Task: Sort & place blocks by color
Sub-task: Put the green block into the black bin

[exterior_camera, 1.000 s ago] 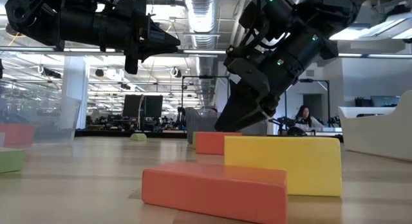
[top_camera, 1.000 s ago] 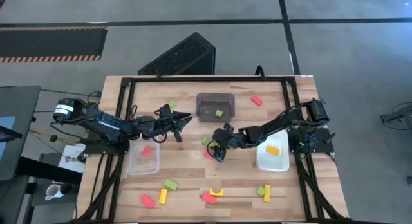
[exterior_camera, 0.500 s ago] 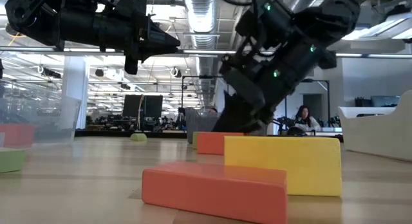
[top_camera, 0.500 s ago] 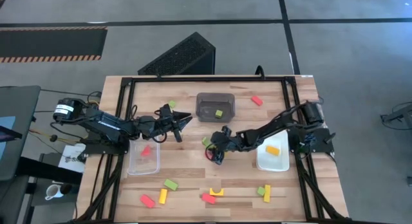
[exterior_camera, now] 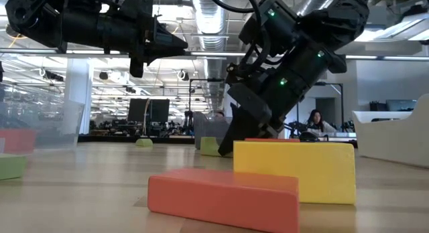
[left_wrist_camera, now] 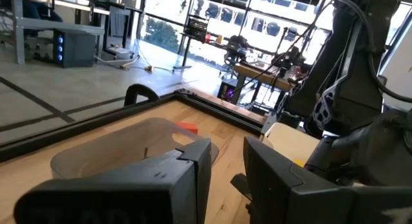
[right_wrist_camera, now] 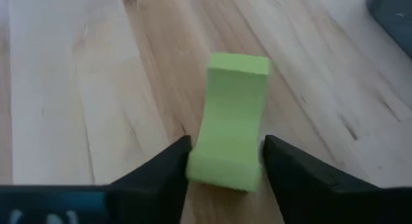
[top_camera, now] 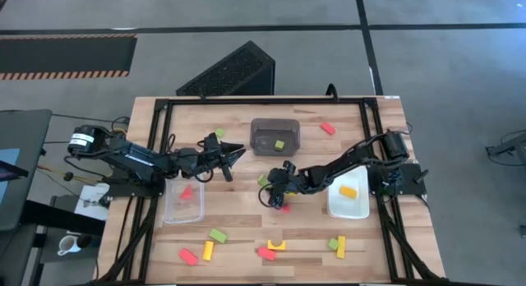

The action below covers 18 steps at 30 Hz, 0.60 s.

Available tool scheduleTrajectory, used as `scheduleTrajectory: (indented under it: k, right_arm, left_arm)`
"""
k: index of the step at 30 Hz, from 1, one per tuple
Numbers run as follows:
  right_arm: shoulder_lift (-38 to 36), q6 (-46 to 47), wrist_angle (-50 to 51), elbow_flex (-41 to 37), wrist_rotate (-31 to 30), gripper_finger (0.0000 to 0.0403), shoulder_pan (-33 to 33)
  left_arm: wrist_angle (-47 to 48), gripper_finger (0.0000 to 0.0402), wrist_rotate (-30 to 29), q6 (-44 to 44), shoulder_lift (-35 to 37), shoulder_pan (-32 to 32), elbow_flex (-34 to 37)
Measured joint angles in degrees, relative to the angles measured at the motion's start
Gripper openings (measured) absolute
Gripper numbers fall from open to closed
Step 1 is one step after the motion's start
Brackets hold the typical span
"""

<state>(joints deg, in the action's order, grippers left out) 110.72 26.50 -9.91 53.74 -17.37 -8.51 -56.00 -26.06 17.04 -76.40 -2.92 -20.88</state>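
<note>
A light green block (right_wrist_camera: pixel 230 124) lies flat on the wood near the table's middle (top_camera: pixel 265 181). My right gripper (right_wrist_camera: pixel 226 147) slants down over it (top_camera: pixel 274 197), its fingers at the block's near end. A red block (top_camera: pixel 285 207) lies just beside that gripper. My left gripper (top_camera: pixel 235 154) hangs level above the table left of centre, fingers a little apart (left_wrist_camera: pixel 226 159) and holding nothing. Other red, yellow and green blocks lie along the near edge (top_camera: pixel 266 253). My right gripper has the green block's near end (right_wrist_camera: pixel 222 169) between its two fingers, one finger (right_wrist_camera: pixel 168 166) on each long side. The fingers slant down from the table's right and lie along the block. The block rests flat on the table.
A clear bin (top_camera: pixel 171 210) holds a red block, a dark grey bin (top_camera: pixel 261 126) a green one, a white bin (top_camera: pixel 358 209) a yellow one. A green block (top_camera: pixel 219 132) and a red block (top_camera: pixel 328 128) lie at the far side. Black frame rails edge the table.
My right gripper has sunk toward the table and moved a little toward its left and near edges, down around the green block. The red block beside it now lies further toward the table's right edge. My left arm has kept still.
</note>
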Motion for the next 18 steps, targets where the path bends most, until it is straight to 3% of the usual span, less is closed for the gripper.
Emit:
scheduleTrajectory:
  k: [7, 12, 18]
  right_arm:
    - [-2.4, -1.5, 0.9, 0.0, 0.9, 0.0127, 0.0]
    - [-5.5, -3.0, 1.4, 0.0, 0.7, 0.0127, 0.0]
    - [-9.7, -6.5, 2.0, 0.0, 0.1, 0.017, 0.2]
  left_arm:
    - [0.0, 0.0078, 0.0, 0.0, 0.0, 0.0, 0.0]
    - [0.0, 0.0078, 0.0, 0.0, 0.0, 0.0, 0.0]
    - [0.0, 0.0078, 0.0, 0.1, 0.0, 0.0, 0.0]
